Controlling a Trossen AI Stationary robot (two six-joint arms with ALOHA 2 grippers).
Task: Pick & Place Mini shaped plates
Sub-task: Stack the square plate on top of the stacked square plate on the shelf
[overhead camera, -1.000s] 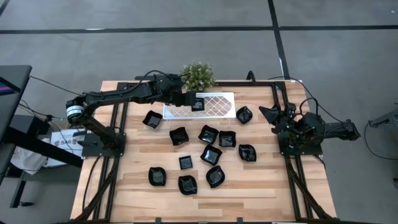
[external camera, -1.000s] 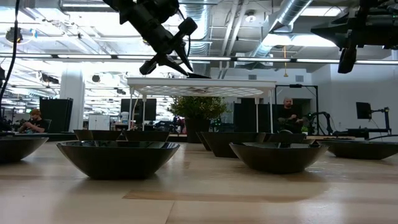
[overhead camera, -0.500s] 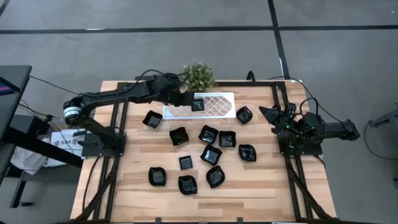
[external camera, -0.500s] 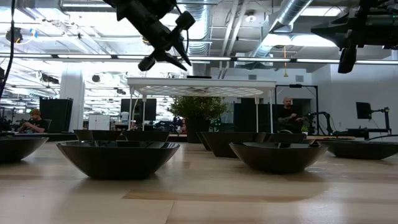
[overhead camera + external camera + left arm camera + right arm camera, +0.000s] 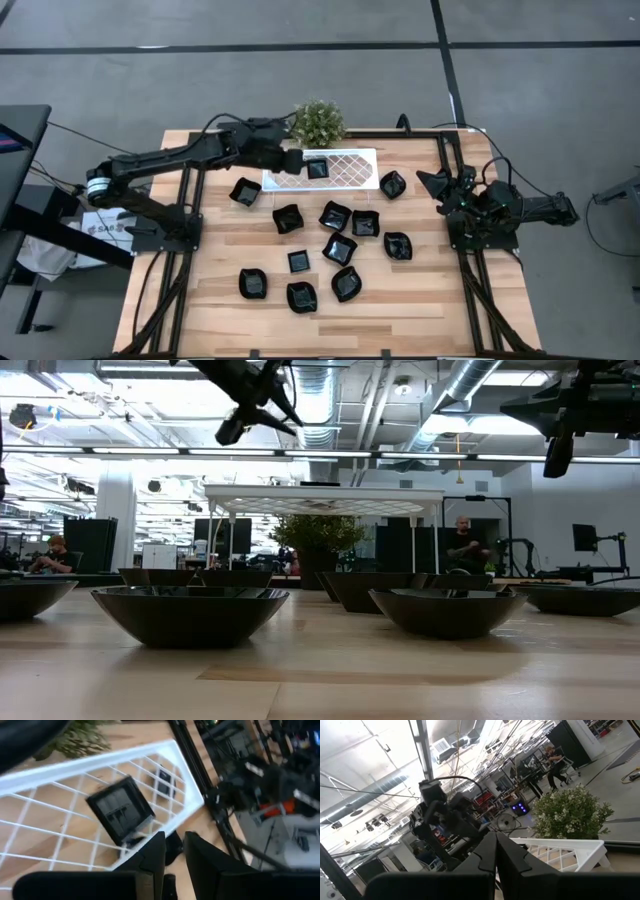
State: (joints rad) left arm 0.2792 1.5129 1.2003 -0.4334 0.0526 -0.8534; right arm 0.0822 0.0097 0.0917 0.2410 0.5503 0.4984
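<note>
Several glossy black mini plates (image 5: 340,248) rest on their bases on the wooden table, and they loom as dark bowls (image 5: 190,610) in the low view. One square plate (image 5: 317,168) lies flat on the white lattice tray (image 5: 355,172), near its middle; the left wrist view shows that plate (image 5: 120,811) on the lattice. My left gripper (image 5: 296,160) hovers open above the tray's left end, high over it in the low view (image 5: 285,420), touching nothing. My right gripper (image 5: 445,190) waits shut at the table's right edge.
A small green potted plant (image 5: 318,122) stands just behind the tray at the far edge. One plate (image 5: 393,184) sits off the tray's right end, another (image 5: 245,192) near its left front corner. Black frame rails run along both table sides. People show in the room beyond.
My left gripper has let go of the square plate on the tray, then risen and drawn back a little toward the table's left. The plate stays flat on the lattice where it was set down.
</note>
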